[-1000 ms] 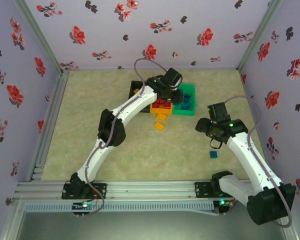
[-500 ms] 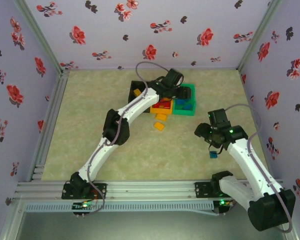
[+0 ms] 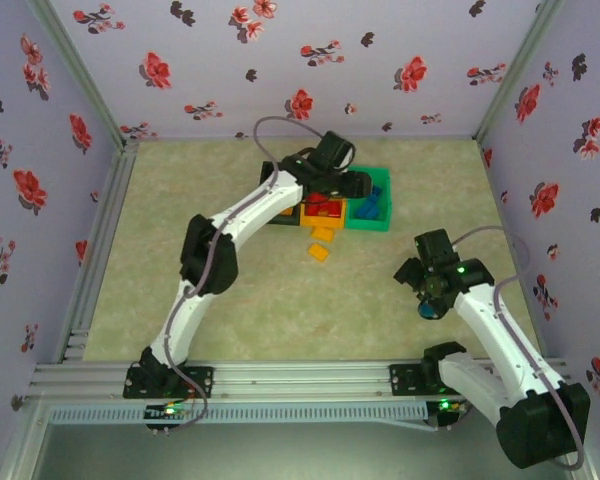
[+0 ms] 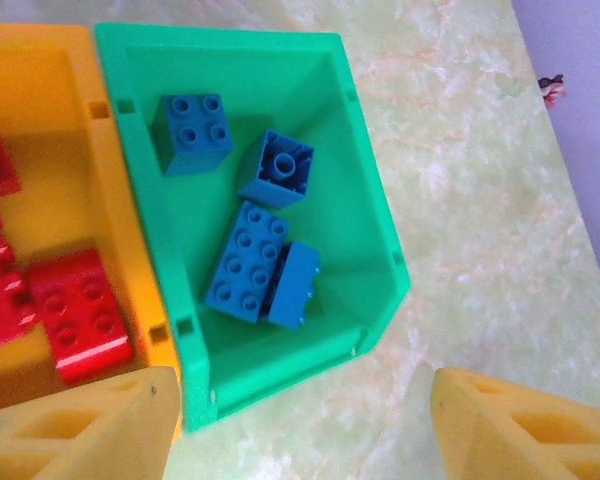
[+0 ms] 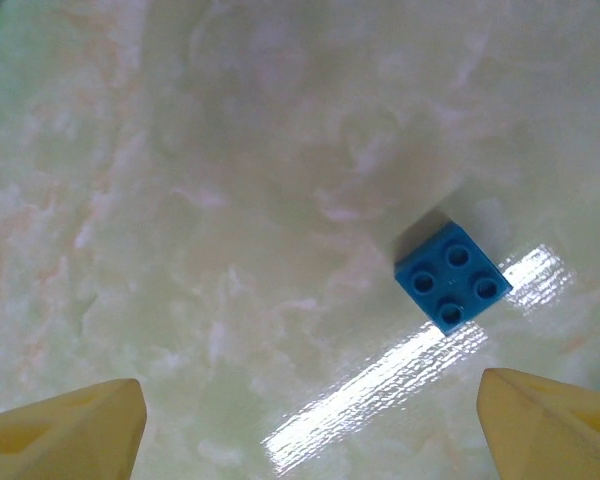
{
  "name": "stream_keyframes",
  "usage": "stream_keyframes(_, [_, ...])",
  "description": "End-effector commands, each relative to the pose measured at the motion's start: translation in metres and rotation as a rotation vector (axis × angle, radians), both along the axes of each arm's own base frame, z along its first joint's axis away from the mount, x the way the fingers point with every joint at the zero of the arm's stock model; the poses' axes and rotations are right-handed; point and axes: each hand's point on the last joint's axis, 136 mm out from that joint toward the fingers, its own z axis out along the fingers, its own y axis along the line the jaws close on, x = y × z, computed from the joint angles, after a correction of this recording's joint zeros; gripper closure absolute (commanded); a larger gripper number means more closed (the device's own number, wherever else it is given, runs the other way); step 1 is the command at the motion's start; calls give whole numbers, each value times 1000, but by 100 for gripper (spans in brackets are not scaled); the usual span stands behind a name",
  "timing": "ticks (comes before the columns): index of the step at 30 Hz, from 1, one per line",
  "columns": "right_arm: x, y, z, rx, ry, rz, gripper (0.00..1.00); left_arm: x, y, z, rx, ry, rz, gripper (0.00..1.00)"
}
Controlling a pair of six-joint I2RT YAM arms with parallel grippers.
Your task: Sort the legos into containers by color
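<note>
We've got the left gripper (image 4: 300,430) hanging over the near corner of the green bin (image 4: 368,200). Its jaws are wide, with nothing between them and no contact. That fits a drop spot for blues: four blue bricks (image 4: 245,262) lie in that bin, one flipped underside-up and two leaning on each other. The orange bin (image 4: 85,110) butts against its side and holds red bricks (image 4: 80,318). So we read the mapping as blue→green and red→orange.

The right gripper (image 5: 305,430) sits low over the table (image 5: 180,200), aimed at a lone blue brick (image 5: 452,276). The brick is studs up and rotated relative to the jaw line. These jaws are also wide, empty and touching nothing. In the wrist view the brick is offset toward the right-hand finger and ahead of the finger line, so it isn't bracketed yet. From the top view, that brick lies well apart from the bins, which we think is why the right arm is on it.

Two yellow-orange bricks (image 3: 318,253) lie loose on the table just in front of the bins, unsorted.

Our call is that the right arm is in pre-grasp. It needs a sideways shift plus some wrist yaw to square the pads to the brick faces, then a descent and close. If it closes on the corners, the brick could twist or squirt out on the glossy surface.
</note>
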Motion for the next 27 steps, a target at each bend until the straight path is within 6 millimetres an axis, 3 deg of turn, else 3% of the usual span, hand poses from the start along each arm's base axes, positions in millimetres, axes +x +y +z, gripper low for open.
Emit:
stream_keyframes(1, [-16,-9,-16,2,59,-121,12,-15,16,33,-13,-37,-38,33])
stream_keyframes(7, [-21,-13,-36,67,70,-259,7,-42,43,45,-6,-39,-51,33])
stream_keyframes(14, [-13,-16,-54,172,72,-360,7,-69,65,64,-58,-53,-53,33])
stream_keyframes(23, [-5,-29,-64,205,111,-423,17,-82,81,65,-56,-49,-30,33])
stream_keyframes(27, [-4,-33,-68,215,133,-433,28,-85,85,63,-72,-56,-17,33])
